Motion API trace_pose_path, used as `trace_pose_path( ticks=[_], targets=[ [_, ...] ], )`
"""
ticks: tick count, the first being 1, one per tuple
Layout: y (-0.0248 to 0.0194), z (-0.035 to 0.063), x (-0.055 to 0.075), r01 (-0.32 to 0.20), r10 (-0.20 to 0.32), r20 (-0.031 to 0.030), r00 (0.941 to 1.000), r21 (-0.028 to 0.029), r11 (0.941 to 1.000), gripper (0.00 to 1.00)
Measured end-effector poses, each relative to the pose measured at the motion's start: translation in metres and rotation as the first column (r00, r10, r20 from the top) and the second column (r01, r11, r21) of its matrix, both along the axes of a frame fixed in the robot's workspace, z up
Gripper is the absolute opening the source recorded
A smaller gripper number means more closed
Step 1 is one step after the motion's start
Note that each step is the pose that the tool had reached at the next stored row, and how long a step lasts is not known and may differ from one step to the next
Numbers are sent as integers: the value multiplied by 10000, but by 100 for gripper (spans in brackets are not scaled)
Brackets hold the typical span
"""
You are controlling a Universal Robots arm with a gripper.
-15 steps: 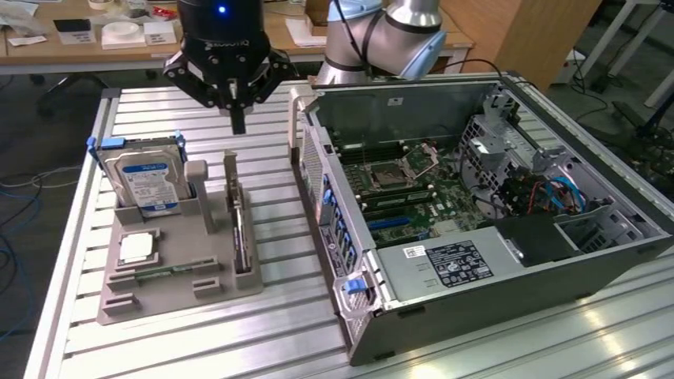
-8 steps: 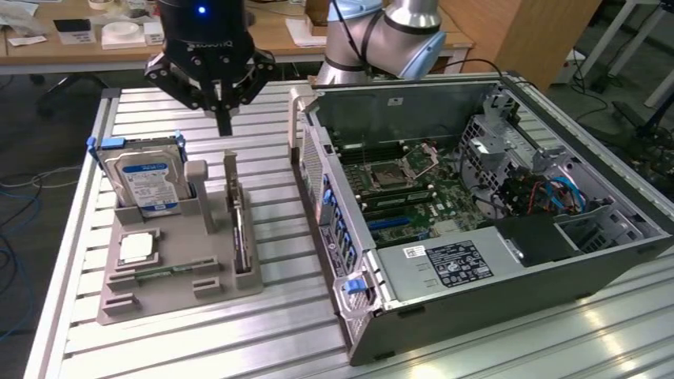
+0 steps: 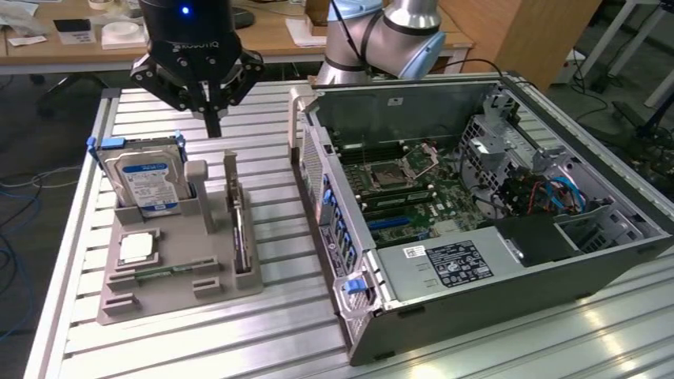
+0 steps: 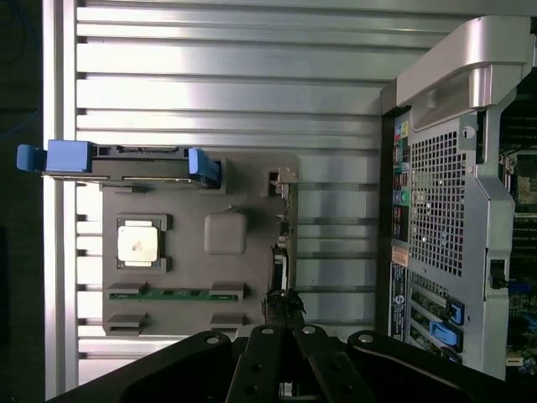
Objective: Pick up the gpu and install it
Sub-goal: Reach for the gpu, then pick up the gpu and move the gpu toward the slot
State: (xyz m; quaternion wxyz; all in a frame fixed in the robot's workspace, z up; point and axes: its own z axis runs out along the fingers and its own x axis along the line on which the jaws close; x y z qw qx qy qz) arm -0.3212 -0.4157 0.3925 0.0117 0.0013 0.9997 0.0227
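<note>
The gpu (image 3: 239, 230) is a thin dark card standing on edge in a slot along the grey holder's (image 3: 169, 296) side nearest the computer case. In the wrist view the gpu (image 4: 281, 243) shows edge-on, its silvery bracket at one end. My gripper (image 3: 213, 126) hangs well above the holder's case-side edge, shut, with nothing between its fingers. From the wrist camera, the closed gripper (image 4: 285, 304) lines up with one end of the card, high above it.
A silver hard drive (image 3: 147, 180) with blue rails stands in the holder, beside a square chip (image 3: 137, 249) and a green memory stick (image 3: 158, 272). The open computer case (image 3: 474, 213), motherboard exposed, lies at the exterior view's right on the slatted metal table (image 3: 274, 332).
</note>
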Motion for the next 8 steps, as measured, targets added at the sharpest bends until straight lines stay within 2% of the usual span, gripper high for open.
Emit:
trace_pose_path(
  ticks=[8],
  targets=[
    [0,0,-1,1,-1,0,10000,0,10000,11]
  ],
)
